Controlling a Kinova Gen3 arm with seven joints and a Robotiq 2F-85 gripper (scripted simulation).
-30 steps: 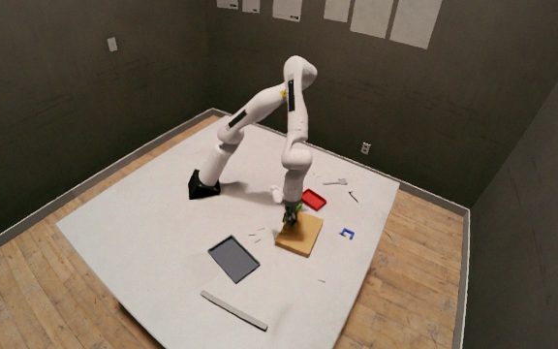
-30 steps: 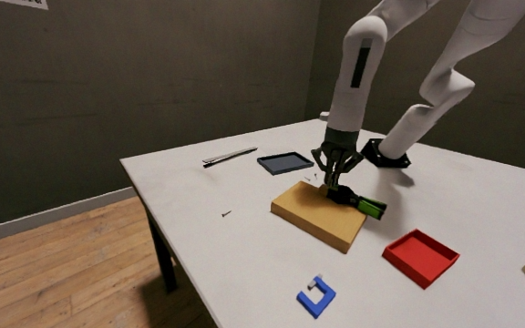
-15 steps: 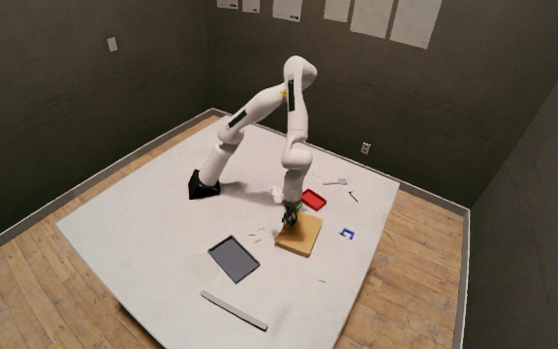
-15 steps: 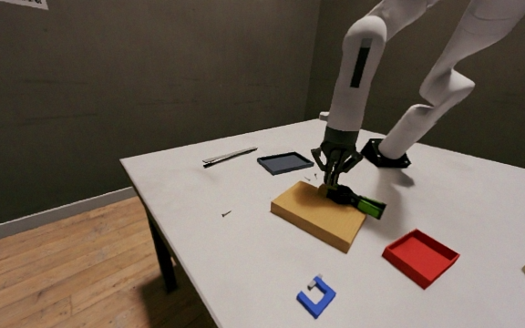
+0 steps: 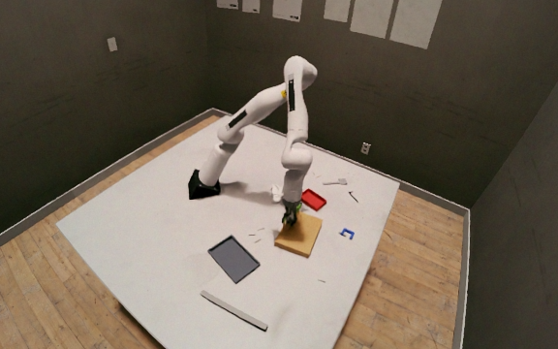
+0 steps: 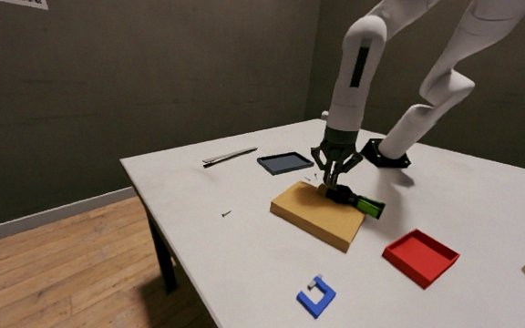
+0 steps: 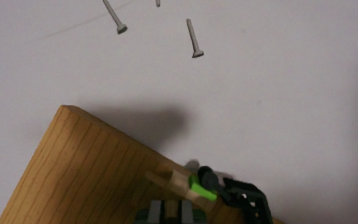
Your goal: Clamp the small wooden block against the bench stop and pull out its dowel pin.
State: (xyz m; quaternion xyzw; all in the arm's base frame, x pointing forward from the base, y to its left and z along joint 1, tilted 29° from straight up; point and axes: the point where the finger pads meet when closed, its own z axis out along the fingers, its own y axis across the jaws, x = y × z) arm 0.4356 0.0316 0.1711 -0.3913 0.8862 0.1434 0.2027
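Note:
The bench board (image 5: 303, 240) (image 6: 313, 210) (image 7: 55, 167) lies flat on the table. My gripper (image 5: 289, 222) (image 6: 330, 182) (image 7: 171, 212) points down over the board's edge nearest the spring clamp and is shut on the dowel pin; a narrow tan strip shows between the fingertips in the wrist view. The black spring clamp (image 6: 344, 195) (image 7: 245, 194) has a green handle end and a green jaw pad that rests against a light wooden piece (image 7: 181, 181). The fingers hide most of the small block, so its hole and its contact with the stop cannot be made out.
A red tray (image 5: 314, 200) (image 6: 422, 257) and a blue U-shaped part (image 5: 350, 232) (image 6: 315, 298) lie near the board. A dark tray (image 5: 233, 259) (image 6: 285, 163) and a long grey bar (image 5: 232, 310) lie farther off. Several screws, one of them a screw (image 7: 195, 39) beside the board, lie on the table.

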